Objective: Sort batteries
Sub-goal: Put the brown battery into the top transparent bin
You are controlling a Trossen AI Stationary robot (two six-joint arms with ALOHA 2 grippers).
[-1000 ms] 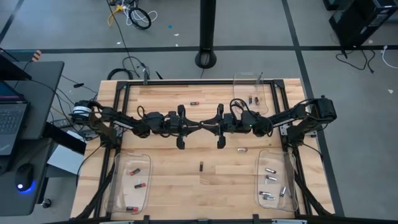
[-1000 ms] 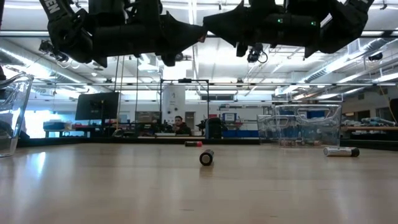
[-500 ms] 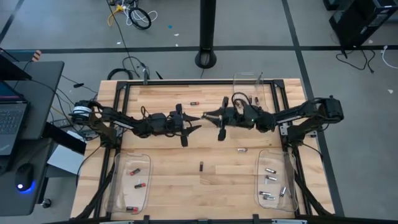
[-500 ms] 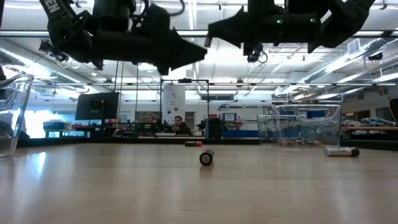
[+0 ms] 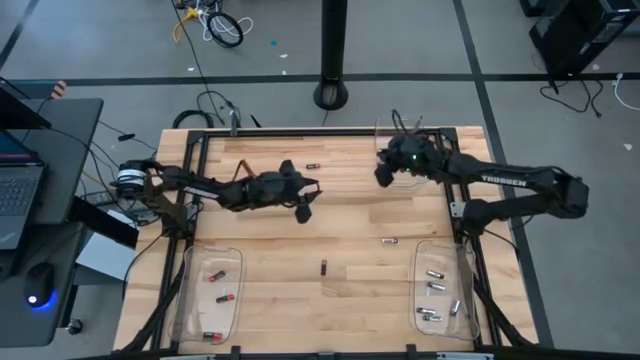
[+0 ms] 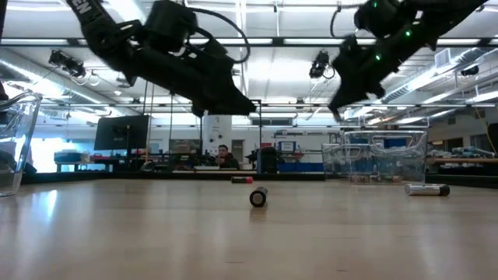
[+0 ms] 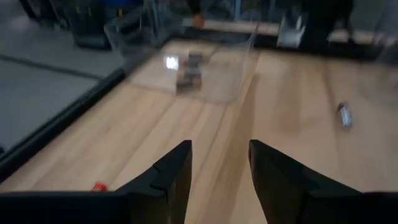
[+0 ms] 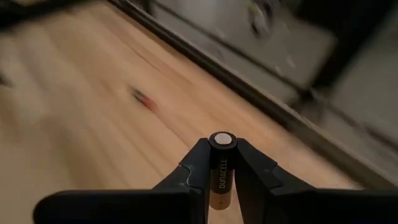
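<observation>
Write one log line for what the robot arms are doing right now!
left gripper: open, empty, over table | right gripper: shut on black battery, near back tray | three batteries loose

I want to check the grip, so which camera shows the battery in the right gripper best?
The right wrist view: the battery stands upright and close between the right gripper's fingers, its label readable. In the high view the right gripper hides it, near the back tray. The low view shows only the arm; the left wrist view misses it.
</observation>
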